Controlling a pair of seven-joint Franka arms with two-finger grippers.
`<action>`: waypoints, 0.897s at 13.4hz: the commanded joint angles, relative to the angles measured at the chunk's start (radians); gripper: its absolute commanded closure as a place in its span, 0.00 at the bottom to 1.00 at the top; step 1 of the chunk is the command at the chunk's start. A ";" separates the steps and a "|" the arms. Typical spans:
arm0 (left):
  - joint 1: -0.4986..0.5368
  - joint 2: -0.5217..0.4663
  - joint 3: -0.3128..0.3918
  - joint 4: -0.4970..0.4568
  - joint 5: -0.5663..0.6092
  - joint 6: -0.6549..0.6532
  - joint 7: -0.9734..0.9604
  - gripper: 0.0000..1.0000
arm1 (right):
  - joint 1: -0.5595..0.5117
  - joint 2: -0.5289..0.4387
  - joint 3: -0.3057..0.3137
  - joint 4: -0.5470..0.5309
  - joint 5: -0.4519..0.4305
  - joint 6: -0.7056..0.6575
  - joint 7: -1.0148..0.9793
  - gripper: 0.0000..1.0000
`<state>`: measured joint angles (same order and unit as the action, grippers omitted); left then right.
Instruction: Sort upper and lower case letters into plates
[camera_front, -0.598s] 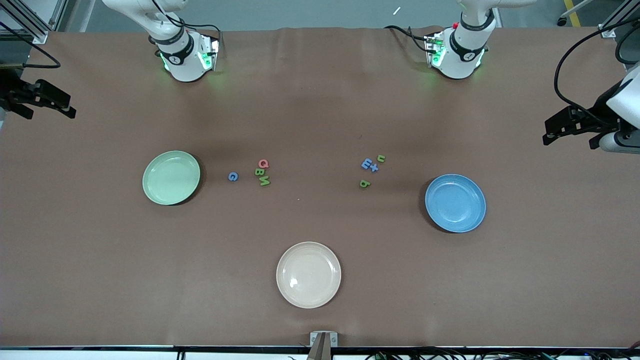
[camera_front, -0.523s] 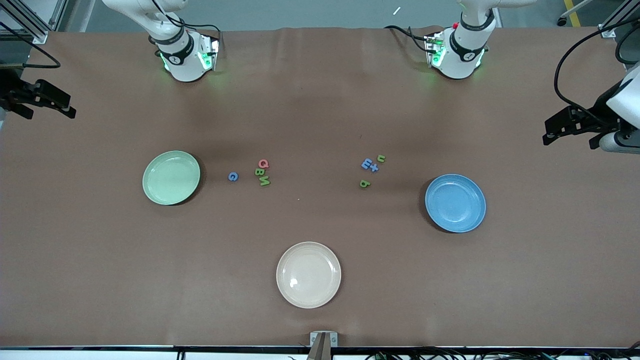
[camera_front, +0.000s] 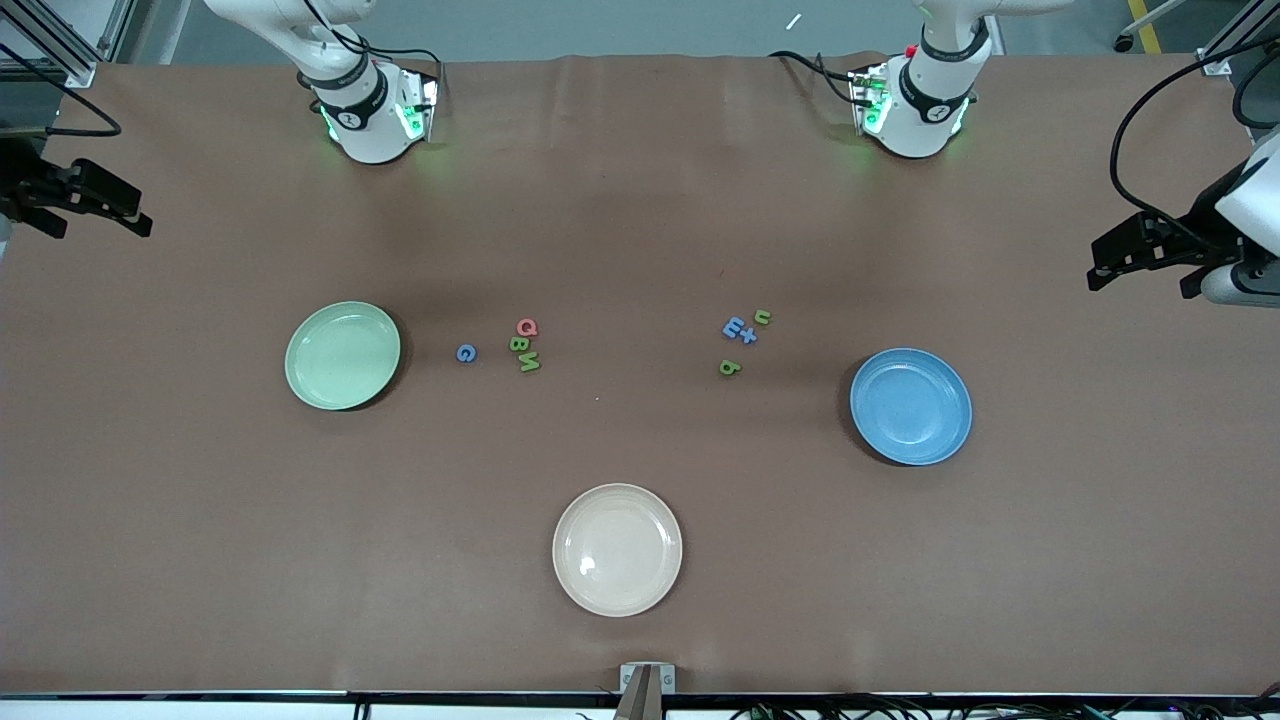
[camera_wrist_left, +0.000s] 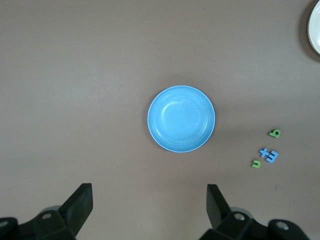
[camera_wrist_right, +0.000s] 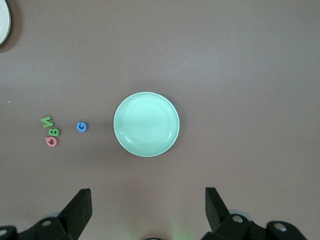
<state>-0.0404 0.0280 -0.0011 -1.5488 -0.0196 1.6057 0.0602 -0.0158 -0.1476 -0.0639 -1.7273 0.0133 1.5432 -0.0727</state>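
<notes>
The mint green plate (camera_front: 343, 355) (camera_wrist_right: 146, 124) lies toward the right arm's end and holds nothing. The blue plate (camera_front: 911, 406) (camera_wrist_left: 181, 118) lies toward the left arm's end, also bare. Between them are two clusters of small letters: a blue G (camera_front: 466, 352), red Q (camera_front: 527, 327), green B (camera_front: 520, 343) and green N (camera_front: 529, 362), then a blue E (camera_front: 735, 327), green u (camera_front: 763, 317) and green b (camera_front: 730, 367). My left gripper (camera_front: 1140, 270) (camera_wrist_left: 148, 189) hangs high, open, with the blue plate below it. My right gripper (camera_front: 98, 215) (camera_wrist_right: 147, 191) hangs high, open, with the green plate below it.
A cream-white plate (camera_front: 617, 549) sits nearest the front camera, midway along the table. The brown table (camera_front: 640, 200) stretches wide around the plates. Both arm bases (camera_front: 375, 110) stand along the edge farthest from the camera.
The left gripper has drifted very slightly toward the left arm's end of the table. The plates, the letters and the right gripper have not moved.
</notes>
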 joint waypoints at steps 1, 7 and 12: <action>-0.012 0.003 -0.007 0.003 0.004 -0.012 0.003 0.00 | -0.004 -0.030 0.004 -0.025 -0.001 0.003 -0.010 0.00; -0.026 0.026 -0.256 -0.069 0.003 0.000 -0.137 0.00 | -0.010 0.086 0.003 0.006 -0.001 0.017 -0.004 0.00; -0.052 0.069 -0.480 -0.290 0.009 0.260 -0.337 0.00 | 0.007 0.323 0.001 0.129 -0.006 0.021 0.020 0.00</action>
<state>-0.0813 0.1049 -0.4395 -1.7298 -0.0211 1.7548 -0.2161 -0.0176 0.1229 -0.0693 -1.6444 0.0095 1.5786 -0.0713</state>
